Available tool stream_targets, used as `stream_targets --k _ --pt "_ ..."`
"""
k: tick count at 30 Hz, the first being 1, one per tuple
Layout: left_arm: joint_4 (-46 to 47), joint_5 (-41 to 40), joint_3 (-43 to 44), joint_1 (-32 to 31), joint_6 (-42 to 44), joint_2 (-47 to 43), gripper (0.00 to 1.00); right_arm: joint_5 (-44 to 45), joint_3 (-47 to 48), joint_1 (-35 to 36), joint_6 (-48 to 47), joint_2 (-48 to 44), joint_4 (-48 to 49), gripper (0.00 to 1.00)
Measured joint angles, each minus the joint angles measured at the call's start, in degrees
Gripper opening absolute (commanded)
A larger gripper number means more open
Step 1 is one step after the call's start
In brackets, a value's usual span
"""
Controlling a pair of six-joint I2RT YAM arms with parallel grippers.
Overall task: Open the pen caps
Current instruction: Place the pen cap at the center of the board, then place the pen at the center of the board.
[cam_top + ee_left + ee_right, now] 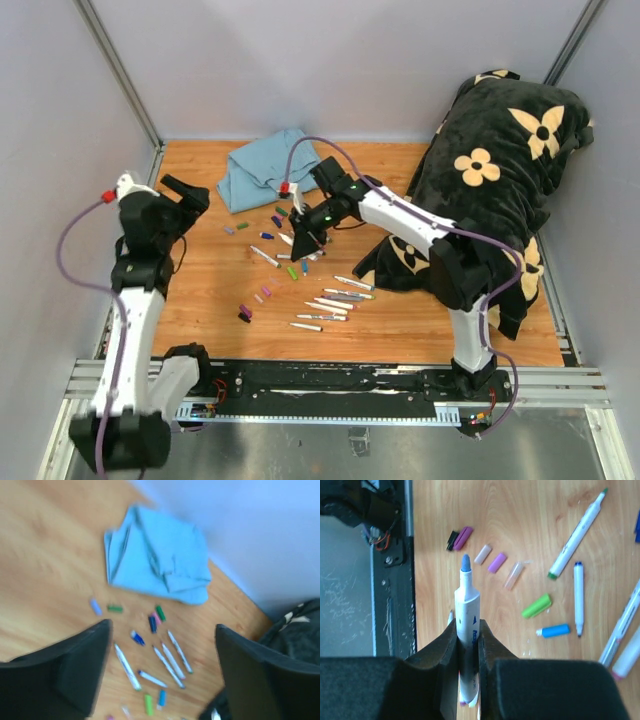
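My right gripper [467, 625] is shut on a white marker [468, 605] whose bare blue-grey tip points out past the fingertips. In the top view this gripper [305, 243] hangs low over the scattered pens. Loose pen caps lie on the wood: a green one [536, 606], a blue one [555, 630], a purple one [497, 562] and a pink one [483, 554]. More caps [266, 236] lie nearer the cloth. My left gripper [162, 626] stands open and empty, raised at the table's left [190, 200], apart from the pens. Several uncapped markers [335, 298] lie side by side.
A crumpled blue cloth [265, 170] lies at the back of the wooden table [200, 280]. A black pillow with cream flowers [495, 170] fills the right side. The black mounting rail [340, 380] runs along the near edge. Grey walls close in on three sides.
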Motion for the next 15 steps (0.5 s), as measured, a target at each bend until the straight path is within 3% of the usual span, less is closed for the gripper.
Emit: stream_targets --k 8,15 --pt "0.59 -9.2 2.1 -0.26 18.08 -32.59 0.99 8.87 19.71 7.45 8.57 17.55 -1.2 0.07" --pt "-0.76 -15.08 -7.61 -2.86 23.39 -33.0 0.99 21.59 29.55 12.96 18.38 26.84 -2.16 0.1"
